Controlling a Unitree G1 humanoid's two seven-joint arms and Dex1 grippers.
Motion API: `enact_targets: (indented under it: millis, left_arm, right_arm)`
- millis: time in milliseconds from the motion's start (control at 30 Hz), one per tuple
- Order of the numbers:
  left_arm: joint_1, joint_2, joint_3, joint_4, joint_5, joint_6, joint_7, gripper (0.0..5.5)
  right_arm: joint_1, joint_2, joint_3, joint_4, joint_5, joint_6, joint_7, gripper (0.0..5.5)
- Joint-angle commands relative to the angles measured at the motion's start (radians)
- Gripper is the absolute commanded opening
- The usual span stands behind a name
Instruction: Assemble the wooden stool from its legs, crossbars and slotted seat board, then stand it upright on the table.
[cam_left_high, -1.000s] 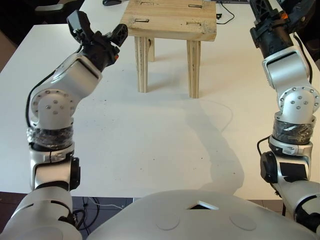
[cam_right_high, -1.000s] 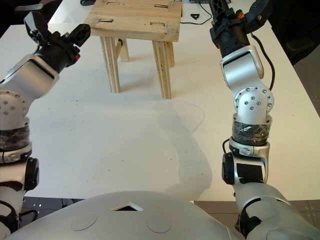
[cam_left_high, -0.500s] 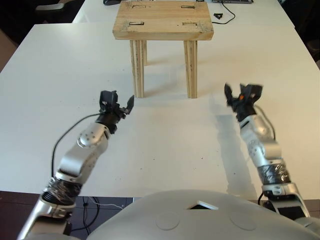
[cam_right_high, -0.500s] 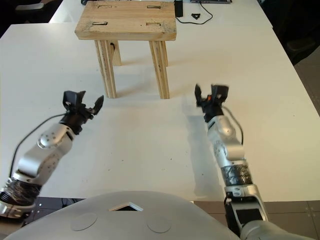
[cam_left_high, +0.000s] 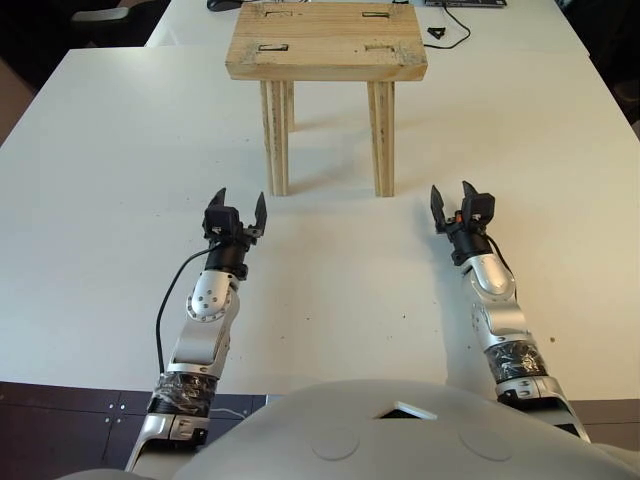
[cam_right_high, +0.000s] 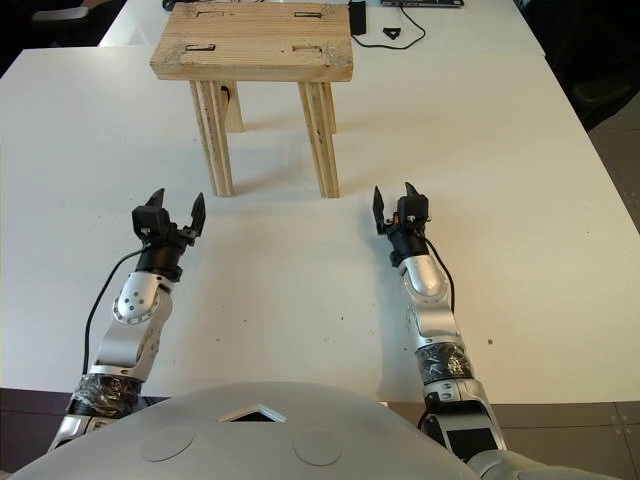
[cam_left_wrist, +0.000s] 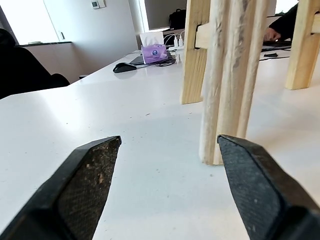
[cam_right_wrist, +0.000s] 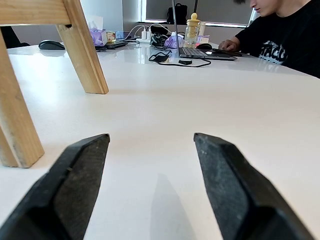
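A broad white table (cam_left_high: 330, 300) carries everything. Toward its far side the wooden stool (cam_left_high: 325, 72) stands upright and assembled. Its slotted seat board (cam_left_high: 330, 30) lies level on top, and the slots (cam_left_high: 272, 46) show near its corners. Below, the near-left leg (cam_left_high: 276, 135) and near-right leg (cam_left_high: 383, 135) are planted on the tabletop, and the left wrist view catches a crossbar (cam_left_wrist: 202, 36) joining two legs just under the seat. Both arms are stretched forward over the near half of the table, short of the stool and not touching it. The left gripper (cam_left_high: 240, 200) sits just before the near-left leg, its dark fingers (cam_left_wrist: 90, 185) spread wide with only bare tabletop between them. The right gripper (cam_left_high: 451, 195) sits a little outside the near-right leg, its fingers (cam_right_wrist: 222, 170) equally splayed and gripping nothing. The left gripper is held just clear of the table; whether the right gripper's underside rests on it cannot be told. A thin black cable (cam_left_high: 452, 32) trails at the far edge behind the stool.
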Motion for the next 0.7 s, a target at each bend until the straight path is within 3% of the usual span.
enact_targets:
  millis: [33, 700]
  left_arm:
    - [-0.013, -0.027, 0.057, 0.068, 0.045, -0.035, 0.028, 3.57]
    - [-0.115, -0.042, 0.166, 0.089, 0.043, 0.069, -0.087, 3.57]
  right_arm:
    - [-0.023, 0.014, -0.022, 0.029, -0.036, -0.027, 0.000, 3.12]
    - [-0.006, 0.115, -0.034, 0.059, -0.192, -0.072, -0.099, 3.12]
